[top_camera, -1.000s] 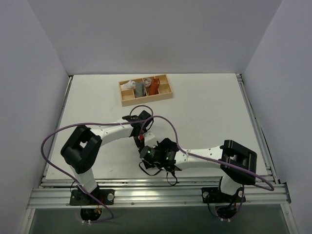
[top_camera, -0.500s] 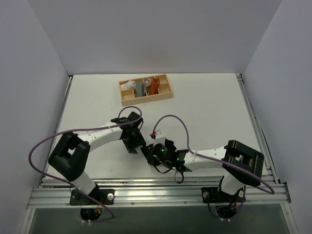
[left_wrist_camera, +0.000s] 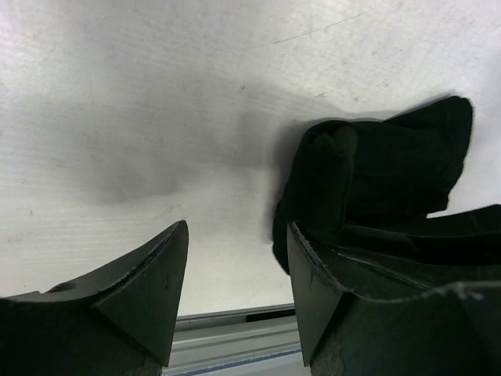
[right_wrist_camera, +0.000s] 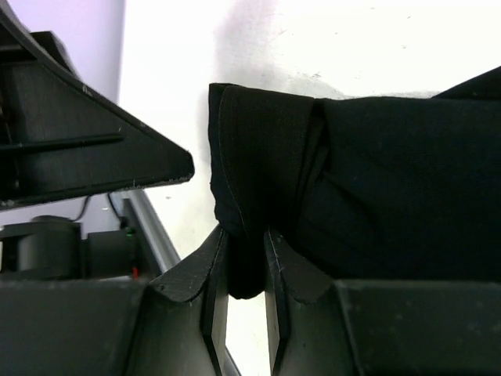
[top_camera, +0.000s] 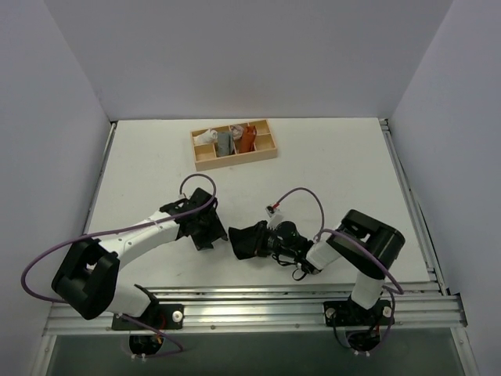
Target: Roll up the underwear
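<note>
White arm links (top_camera: 145, 231), bulky black joints (top_camera: 84, 274), looping purple cables (top_camera: 302, 189).

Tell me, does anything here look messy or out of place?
Only the black cloth underwear: it is a lumpy, half-folded bundle, not a neat roll, with one fold pinched in the right gripper. The left gripper stands open beside it. Nothing looks spilled or damaged.

Underwear (right_wrist_camera: 376, 172) beyond right frame edge

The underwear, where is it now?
Top view: the underwear lies front-centre on the table, pinched by the right gripper, the open left gripper beside it.
</note>
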`<action>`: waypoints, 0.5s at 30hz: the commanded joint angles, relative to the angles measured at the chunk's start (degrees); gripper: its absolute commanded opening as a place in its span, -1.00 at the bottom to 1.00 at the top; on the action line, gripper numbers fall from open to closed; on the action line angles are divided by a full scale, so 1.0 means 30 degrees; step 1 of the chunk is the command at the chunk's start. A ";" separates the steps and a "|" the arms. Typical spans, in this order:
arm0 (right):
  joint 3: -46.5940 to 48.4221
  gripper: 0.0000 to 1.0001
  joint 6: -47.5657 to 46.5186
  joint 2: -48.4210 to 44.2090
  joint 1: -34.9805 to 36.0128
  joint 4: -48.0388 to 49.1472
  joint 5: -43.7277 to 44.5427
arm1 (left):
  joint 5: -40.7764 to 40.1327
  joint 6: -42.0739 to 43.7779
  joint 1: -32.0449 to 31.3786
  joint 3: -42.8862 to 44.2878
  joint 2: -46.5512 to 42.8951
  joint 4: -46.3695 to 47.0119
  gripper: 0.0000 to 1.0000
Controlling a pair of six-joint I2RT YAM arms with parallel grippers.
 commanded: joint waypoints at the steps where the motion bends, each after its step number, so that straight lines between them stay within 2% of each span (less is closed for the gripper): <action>1: -0.1479 -1.00 0.0965 0.2616 -0.0208 0.1180 -0.1378 | 0.0047 0.0012 0.0005 0.0005 -0.0359 0.1994 0.23; 3: -0.2124 -1.00 0.1989 0.3754 -0.0325 0.4068 -0.1410 | 0.0047 0.0012 0.0005 -0.0024 -0.0360 0.2377 0.22; 6: -0.2742 -1.00 0.2694 0.4929 -0.0413 0.5955 -0.1556 | 0.0047 0.0070 0.0034 -0.0228 -0.0418 0.3314 0.23; 15: -0.3825 -1.00 0.3368 0.6043 -0.0706 0.8094 -0.1555 | 0.1365 0.0421 -0.0112 -0.0991 0.0576 0.6536 0.22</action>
